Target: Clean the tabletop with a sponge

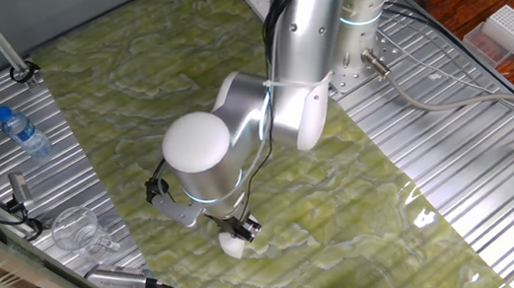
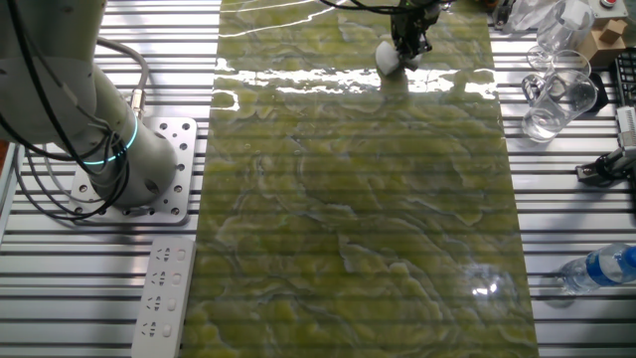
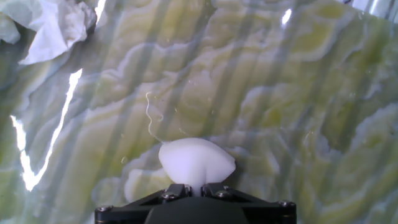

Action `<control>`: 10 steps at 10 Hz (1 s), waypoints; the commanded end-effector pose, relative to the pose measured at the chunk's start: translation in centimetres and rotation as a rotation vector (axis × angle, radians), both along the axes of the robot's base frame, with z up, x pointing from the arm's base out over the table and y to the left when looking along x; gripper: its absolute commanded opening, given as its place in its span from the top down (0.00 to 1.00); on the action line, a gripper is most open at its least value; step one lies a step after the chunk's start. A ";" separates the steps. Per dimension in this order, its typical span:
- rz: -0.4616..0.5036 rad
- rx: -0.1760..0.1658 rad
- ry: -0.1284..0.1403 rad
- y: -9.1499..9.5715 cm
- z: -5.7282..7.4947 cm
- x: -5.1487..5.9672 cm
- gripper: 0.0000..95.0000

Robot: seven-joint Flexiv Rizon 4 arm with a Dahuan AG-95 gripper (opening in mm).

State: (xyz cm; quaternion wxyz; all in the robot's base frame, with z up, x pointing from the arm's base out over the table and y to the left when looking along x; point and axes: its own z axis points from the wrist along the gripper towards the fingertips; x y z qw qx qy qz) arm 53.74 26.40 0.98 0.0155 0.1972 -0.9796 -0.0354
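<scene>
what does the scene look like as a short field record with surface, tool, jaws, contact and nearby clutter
surface: glossy yellow-green marble-veined tabletop sheet
tool: small white soft sponge block
gripper: black two-finger gripper, jaws shut on the sponge
contact: sponge appears pressed down on the sheet, near one end
nearby clutter: white crumpled paper scrap lying apart from the sponge
off sheet: clear plastic water bottle on ribbed grey metal panel

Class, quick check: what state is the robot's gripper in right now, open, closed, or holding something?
Gripper: closed on the white sponge, pressing it against the tabletop.
</scene>
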 end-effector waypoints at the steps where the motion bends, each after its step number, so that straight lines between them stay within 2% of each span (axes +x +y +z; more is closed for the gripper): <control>1: 0.001 -0.006 0.000 0.0 0.0 0.7 1.00; 6: 0.015 -0.007 -0.002 -1.1 -0.3 3.1 1.00; 7: 0.018 -0.004 0.005 -1.6 -0.2 3.6 1.00; 10: 0.037 -0.005 0.004 -2.6 0.0 4.7 1.00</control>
